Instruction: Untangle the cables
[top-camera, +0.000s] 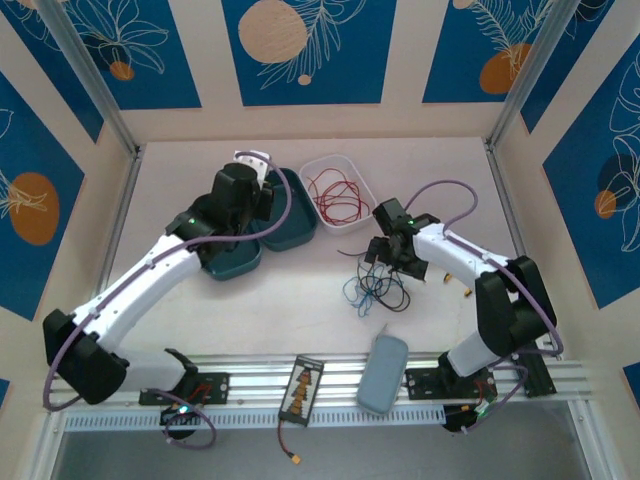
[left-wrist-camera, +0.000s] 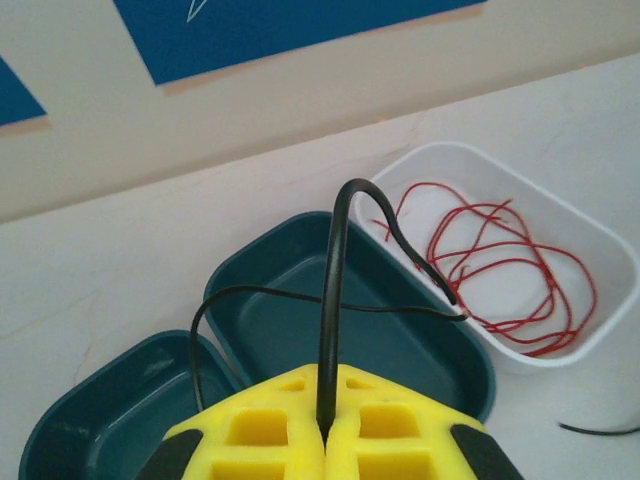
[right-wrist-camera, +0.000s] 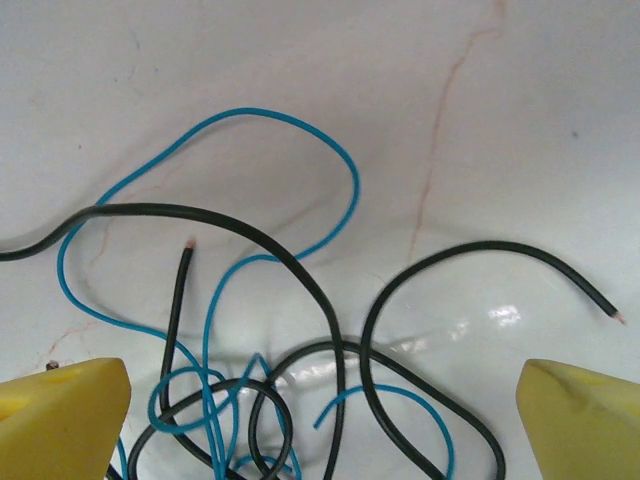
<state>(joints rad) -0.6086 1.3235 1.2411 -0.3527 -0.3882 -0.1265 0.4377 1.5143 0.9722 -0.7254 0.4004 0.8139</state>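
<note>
2 grippers: left gripper (left-wrist-camera: 325, 432) pinches a black wire (left-wrist-camera: 329, 320) above the teal tray (left-wrist-camera: 290, 345), red wires (left-wrist-camera: 495, 268) coiled in the white tray (left-wrist-camera: 598, 232) beside it. Right gripper (right-wrist-camera: 325, 415) hangs spread wide (fingers (right-wrist-camera: 60, 415) either side) over the black-and-blue tangle (right-wrist-camera: 250, 400) on the table (right-wrist-camera: 500, 100).

2 teal trays (top-camera: 300, 228) lie beside 1 white tray (top-camera: 336, 158); grey pouch (top-camera: 382, 373) on rail (top-camera: 250, 373).

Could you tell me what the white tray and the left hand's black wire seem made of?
White tray: probably plastic, smooth and glossy, with moulded rounded corners. Black wire: likely plastic-insulated, satin sheen, holding a springy arch above the left hand.
</note>
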